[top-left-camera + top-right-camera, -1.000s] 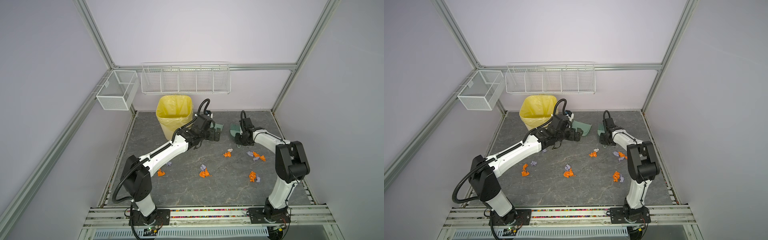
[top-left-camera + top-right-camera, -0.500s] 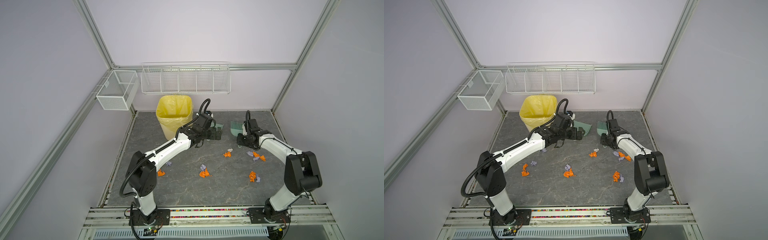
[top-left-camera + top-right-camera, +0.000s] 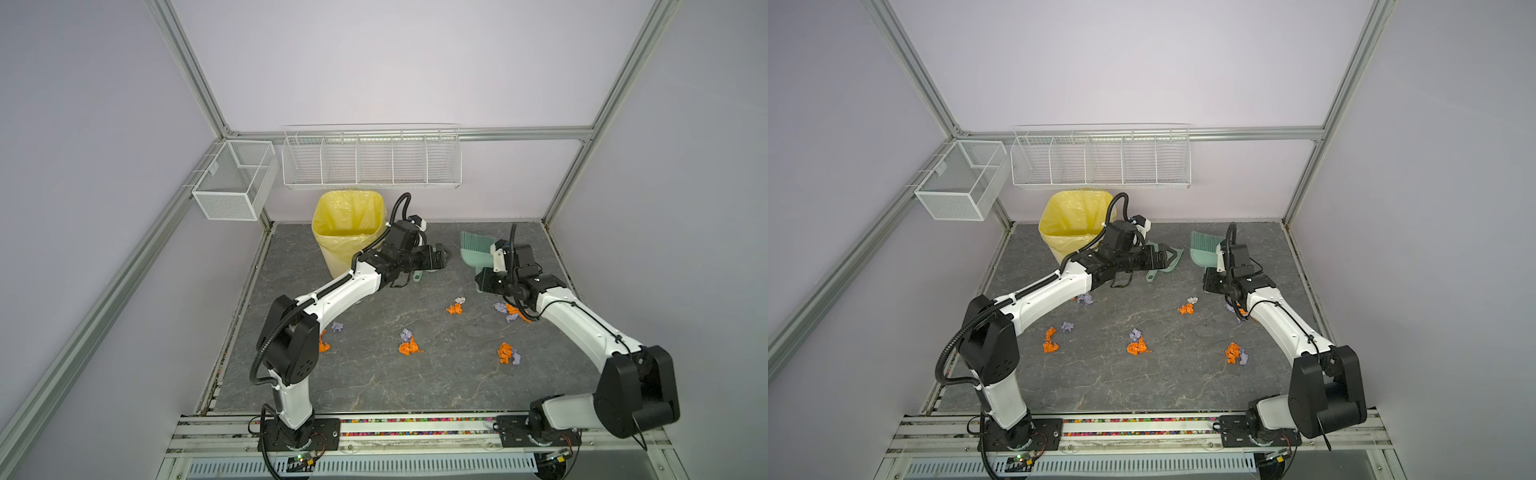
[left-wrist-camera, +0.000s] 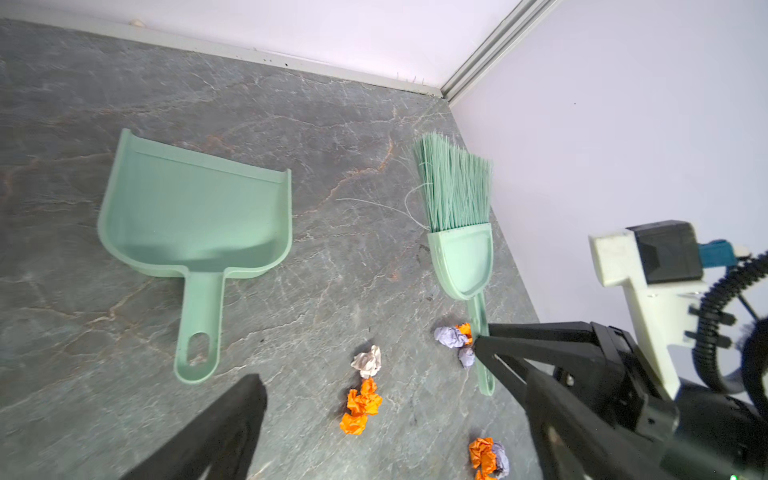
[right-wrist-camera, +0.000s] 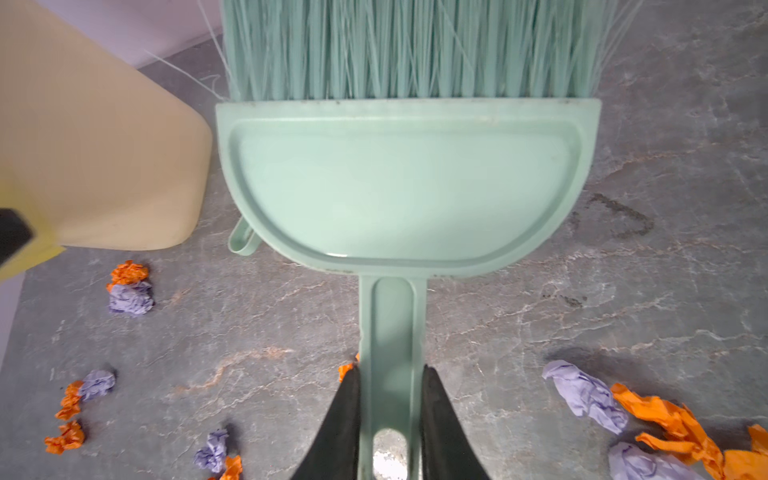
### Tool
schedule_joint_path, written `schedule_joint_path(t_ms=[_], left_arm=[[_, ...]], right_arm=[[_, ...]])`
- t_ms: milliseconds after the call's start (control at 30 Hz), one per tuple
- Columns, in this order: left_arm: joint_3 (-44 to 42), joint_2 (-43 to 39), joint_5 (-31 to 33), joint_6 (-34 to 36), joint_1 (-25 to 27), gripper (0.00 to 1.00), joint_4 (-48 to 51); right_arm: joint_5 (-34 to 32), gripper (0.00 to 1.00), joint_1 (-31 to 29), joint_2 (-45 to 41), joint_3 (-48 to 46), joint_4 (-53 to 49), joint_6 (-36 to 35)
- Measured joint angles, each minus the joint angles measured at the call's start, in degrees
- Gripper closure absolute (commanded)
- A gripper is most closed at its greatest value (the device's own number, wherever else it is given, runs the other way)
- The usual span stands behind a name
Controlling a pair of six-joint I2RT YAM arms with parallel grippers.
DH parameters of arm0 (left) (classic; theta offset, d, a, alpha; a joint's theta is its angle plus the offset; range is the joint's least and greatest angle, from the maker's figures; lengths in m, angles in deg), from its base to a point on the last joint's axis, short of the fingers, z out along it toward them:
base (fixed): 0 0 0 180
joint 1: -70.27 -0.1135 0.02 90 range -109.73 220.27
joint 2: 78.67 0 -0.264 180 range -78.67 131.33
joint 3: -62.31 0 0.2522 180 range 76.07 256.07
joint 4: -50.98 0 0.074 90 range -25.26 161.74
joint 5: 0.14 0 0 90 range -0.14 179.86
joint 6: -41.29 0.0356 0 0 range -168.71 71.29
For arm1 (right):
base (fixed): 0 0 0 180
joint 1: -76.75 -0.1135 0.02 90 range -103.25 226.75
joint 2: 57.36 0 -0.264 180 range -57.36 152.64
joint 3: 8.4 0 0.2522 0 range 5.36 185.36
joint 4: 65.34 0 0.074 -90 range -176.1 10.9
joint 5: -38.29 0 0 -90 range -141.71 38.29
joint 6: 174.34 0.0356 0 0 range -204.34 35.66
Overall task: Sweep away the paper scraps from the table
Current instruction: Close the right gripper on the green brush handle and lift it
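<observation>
Clamping the brush point(image 5: 399, 183) handle at far right, the right gripper point(image 5: 390, 374) holds firm; its arm has risen higher. The left gripper point(image 3: 444, 255), jaws wide, has advanced over the dustpan point(image 4: 195, 212). The paper scraps point(image 3: 409, 346) remain unswept across the middle of the table point(image 3: 374, 382).

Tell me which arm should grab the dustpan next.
Left: the left fingers hang open near the free dustpan; the right fingers are shut on the brush handle.

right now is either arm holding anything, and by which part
The right gripper holds the green brush by its handle, near the hanging hole. The left gripper, jaws open, holds nothing.
</observation>
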Motion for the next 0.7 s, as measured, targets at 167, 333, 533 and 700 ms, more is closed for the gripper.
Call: schedule_joint_path(t_ms=[167, 333, 533, 700], left_arm=[[0.00, 2.16, -4.24, -2.43, 0.00, 0.14, -3.67], [0.26, 3.80, -7.56, -4.02, 0.00, 0.20, -6.51], [1.25, 5.60, -9.31, -5.44, 0.00, 0.31, -8.41], [1.70, 5.79, -10.27, -6.54, 0.00, 0.37, -10.58]], right_arm=[[1.44, 0.93, -0.83, -1.51, -0.72, 0.92, -0.55], [2.69, 0.93, -1.31, -2.38, -1.79, 1.60, -0.70], [3.67, 0.93, -2.25, -2.47, -1.79, 2.56, -0.70], [4.07, 0.93, -3.28, -2.73, -1.79, 3.02, -0.70]])
